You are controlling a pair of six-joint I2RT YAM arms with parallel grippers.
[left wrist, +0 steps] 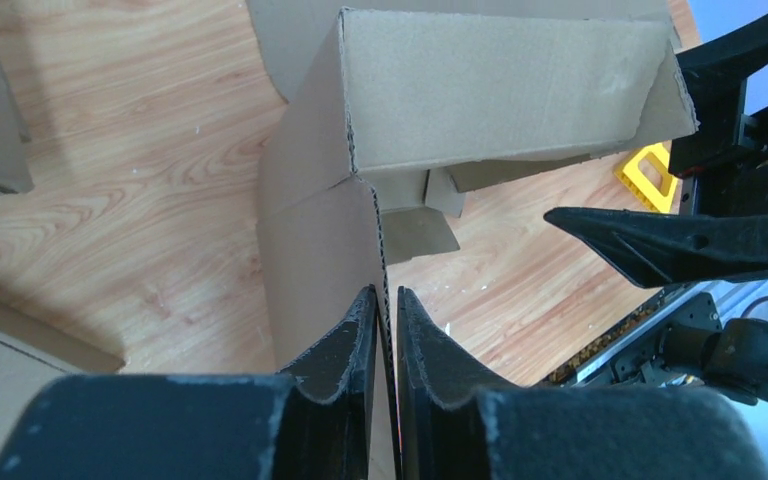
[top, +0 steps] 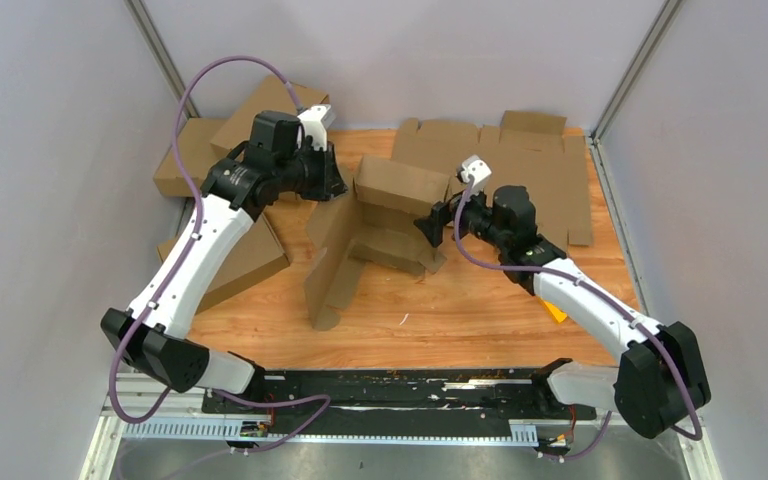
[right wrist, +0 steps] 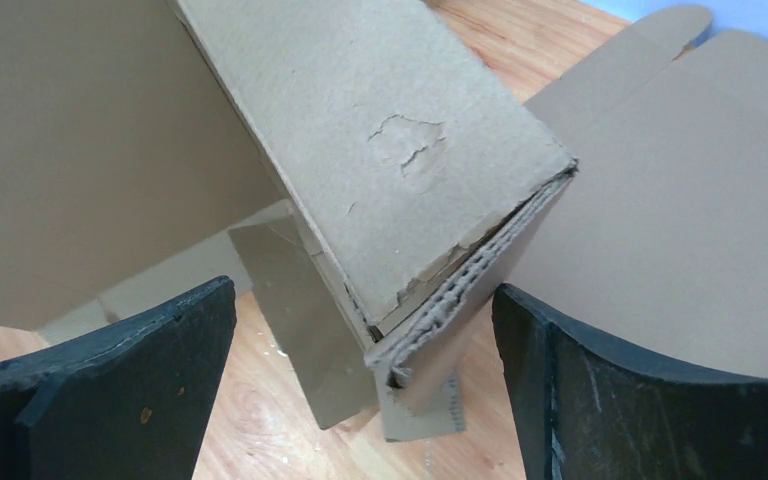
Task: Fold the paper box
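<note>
pinching a thin corrugated wall of the paper box (left wrist: 500, 90), the left pincer (left wrist: 387, 295) was clenched on its raw fluted edge. the right pincer (right wrist: 362, 290) stood released, its two black fingers (right wrist: 120, 380) either side of a frayed, layered corner and clear of it. one matte brown box, half raised, sat between the two pincers; one flat die-cut sheet (top: 530, 165) lay beyond the right one.

A robot lab's test cell: plain grey walls (top: 50, 120) and metal posts (top: 155, 45) enclose the wooden table (top: 440, 320), with 2 arms (top: 195, 250) bolted at the table's near edge.
</note>
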